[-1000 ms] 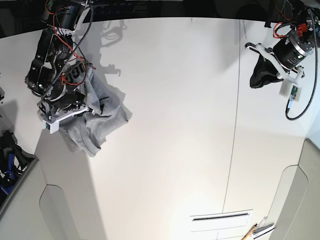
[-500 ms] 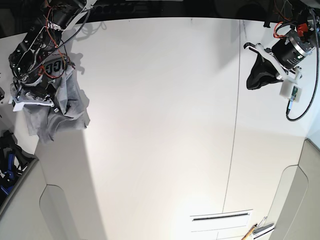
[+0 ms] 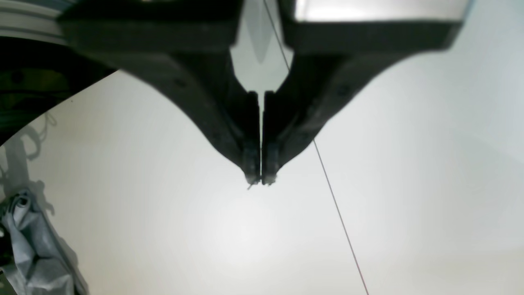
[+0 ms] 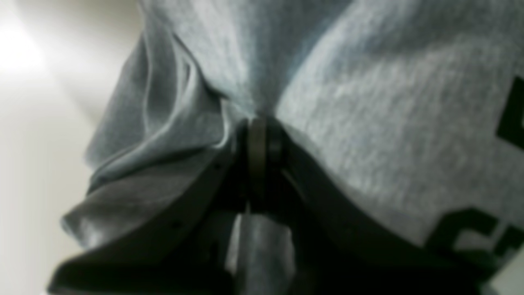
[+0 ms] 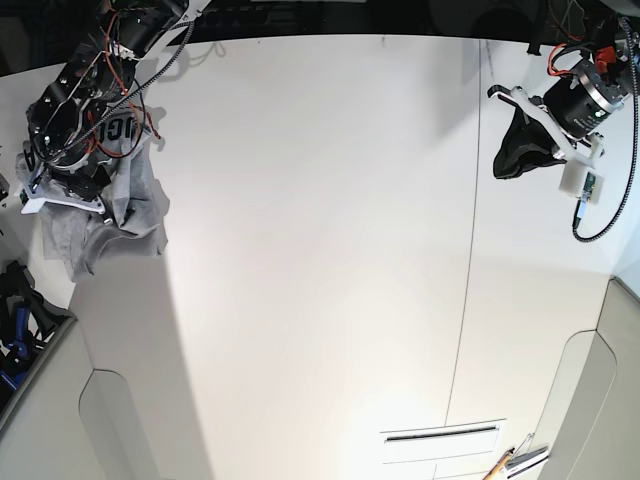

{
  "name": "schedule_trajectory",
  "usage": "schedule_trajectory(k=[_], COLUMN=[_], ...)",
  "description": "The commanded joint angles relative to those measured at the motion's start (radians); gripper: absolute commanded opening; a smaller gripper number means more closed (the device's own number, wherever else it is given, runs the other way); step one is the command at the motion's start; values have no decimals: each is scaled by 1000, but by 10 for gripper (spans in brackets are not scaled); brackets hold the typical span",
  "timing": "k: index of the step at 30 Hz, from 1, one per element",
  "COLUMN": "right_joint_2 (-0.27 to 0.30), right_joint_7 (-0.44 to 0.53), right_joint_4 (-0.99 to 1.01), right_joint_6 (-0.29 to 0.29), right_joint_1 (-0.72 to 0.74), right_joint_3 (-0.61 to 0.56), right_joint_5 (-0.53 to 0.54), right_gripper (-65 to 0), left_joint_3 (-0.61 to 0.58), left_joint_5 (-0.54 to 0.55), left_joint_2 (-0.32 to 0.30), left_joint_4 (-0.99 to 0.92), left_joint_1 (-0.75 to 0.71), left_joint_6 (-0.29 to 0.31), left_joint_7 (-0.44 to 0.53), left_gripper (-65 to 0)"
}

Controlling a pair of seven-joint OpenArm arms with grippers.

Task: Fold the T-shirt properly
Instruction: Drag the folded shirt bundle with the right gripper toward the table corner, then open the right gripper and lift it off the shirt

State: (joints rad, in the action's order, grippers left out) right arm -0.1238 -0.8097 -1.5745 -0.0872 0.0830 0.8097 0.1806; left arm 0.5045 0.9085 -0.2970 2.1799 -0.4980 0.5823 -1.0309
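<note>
The light grey T-shirt (image 5: 120,205) hangs bunched from my right gripper (image 5: 85,205) at the far left edge of the white table (image 5: 320,250). In the right wrist view the right gripper (image 4: 260,123) is shut on a fold of the T-shirt (image 4: 348,123), with black lettering (image 4: 462,229) at the right. My left gripper (image 5: 512,150) is shut and empty at the far right of the table. In the left wrist view the left gripper (image 3: 260,179) hovers over bare table, and the T-shirt (image 3: 32,254) shows small at the lower left.
A thin seam (image 5: 468,270) runs down the table's right part. A dark bin with blue items (image 5: 20,310) stands off the left edge. A slot (image 5: 440,433) and small tools (image 5: 515,460) lie near the front edge.
My right arm has swung left and back, carrying the bunched T-shirt from the table's left part to its far left edge. The left arm has not moved.
</note>
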Motion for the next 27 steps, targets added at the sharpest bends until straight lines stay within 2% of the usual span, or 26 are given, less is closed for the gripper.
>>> schedule_trajectory(k=[1,11,16,21,23,27], right_joint_2=[7,7,8,28,59,162], right_joint_7=[-4,1,-65,-104,-129,-177], right_joint_4=[-41,-325,-489,-669,-725,-782], right_joint_6=[-14,13,154,338,402,481], right_joint_1=[8,10,-8,-177,-261,-428], right_joint_3=[6,-108,-180,-294,-346,-413], right_joint_5=[-20,-20,-7,154,211,254], right_gripper=[-650,-650,-650,-650,-650,-650], left_joint_3=[5,5,6,6,6,9], left_joint_5=[16,15,16,18,39,79], left_joint_2=[-10,-10,-11,-11,-11,-11], left_joint_4=[17,17,17,17,17,17], left_joint_1=[1,2,1,-4,-4,-10], left_joint_6=[-2,6,10,35,36,66], left_joint_7=[21,22,25,24,12,-47], left_gripper=[-637,-637,-637,-637,-637,-637])
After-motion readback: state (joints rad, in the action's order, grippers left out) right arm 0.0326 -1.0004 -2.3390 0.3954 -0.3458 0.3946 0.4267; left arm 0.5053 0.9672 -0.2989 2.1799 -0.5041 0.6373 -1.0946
